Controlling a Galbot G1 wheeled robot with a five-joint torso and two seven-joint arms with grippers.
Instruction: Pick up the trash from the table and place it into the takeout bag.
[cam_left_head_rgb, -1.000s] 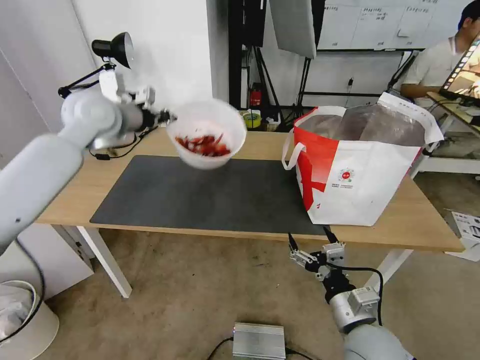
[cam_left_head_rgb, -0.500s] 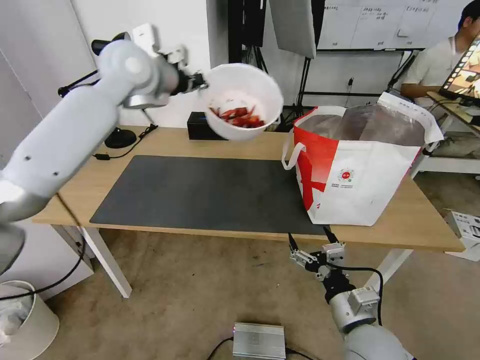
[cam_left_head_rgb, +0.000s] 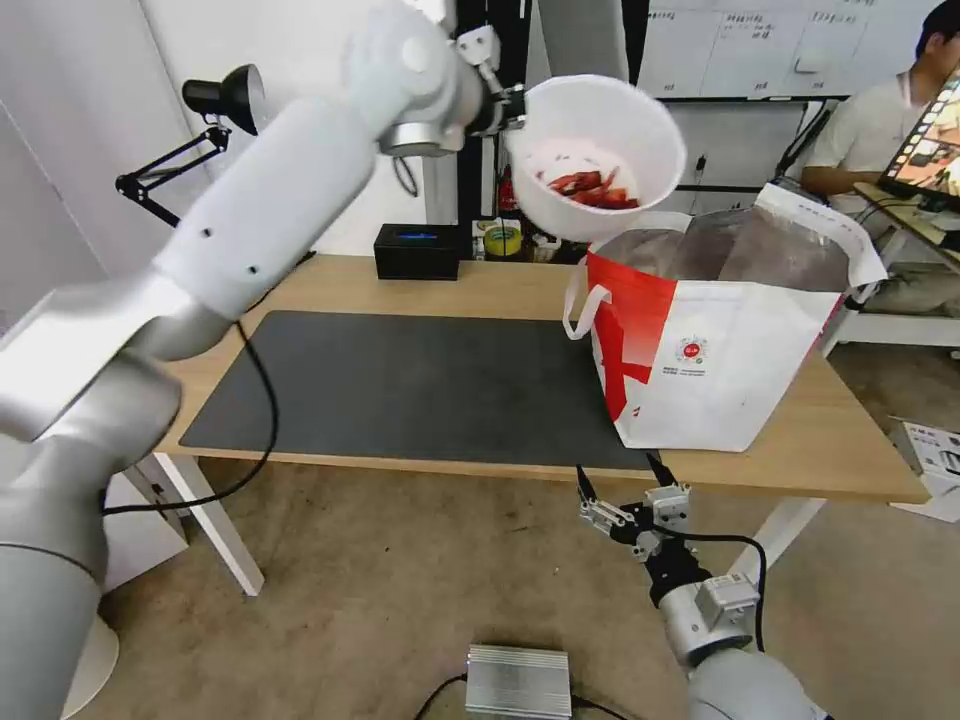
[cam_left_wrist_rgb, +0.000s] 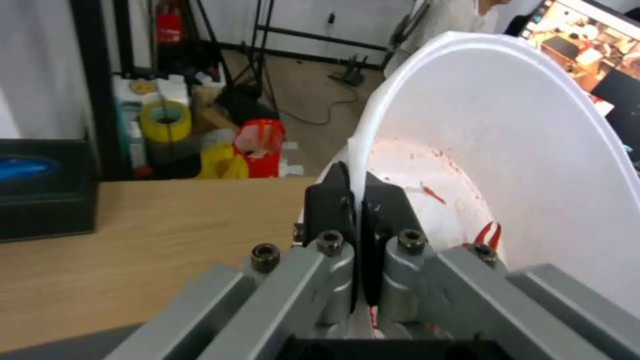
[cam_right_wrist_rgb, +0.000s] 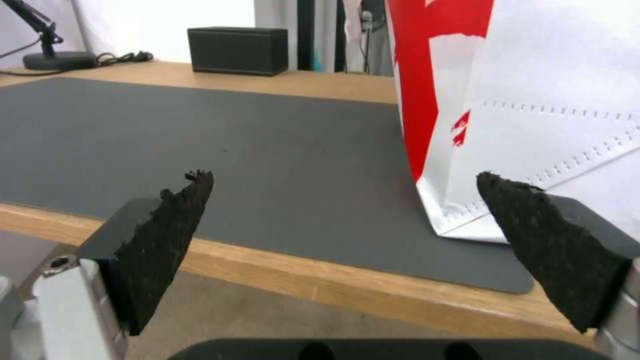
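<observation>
My left gripper (cam_left_head_rgb: 512, 102) is shut on the rim of a white round bowl (cam_left_head_rgb: 600, 150) with red shellfish scraps inside, held high in the air beside the takeout bag's (cam_left_head_rgb: 720, 340) open top. In the left wrist view the gripper (cam_left_wrist_rgb: 360, 200) pinches the bowl (cam_left_wrist_rgb: 507, 150) rim between its black pads. The bag is white with a red side panel, foil lining and a loop handle, and stands on the table's (cam_left_head_rgb: 480, 290) right part. My right gripper (cam_left_head_rgb: 620, 478) is held open in front of the table's front edge; in the right wrist view the gripper (cam_right_wrist_rgb: 343, 220) is open and a little higher than the tabletop (cam_right_wrist_rgb: 347, 287).
A dark grey mat (cam_left_head_rgb: 410, 385) covers the table's middle. A black rectangular box (cam_left_head_rgb: 416, 251) sits at the back edge, and a black desk lamp (cam_left_head_rgb: 215, 100) at the back left. A silver box (cam_left_head_rgb: 518, 682) lies on the floor.
My left arm has carried the bowl up and to the right, from above the mat's back to beside the bag's open top. The right arm has not moved.
</observation>
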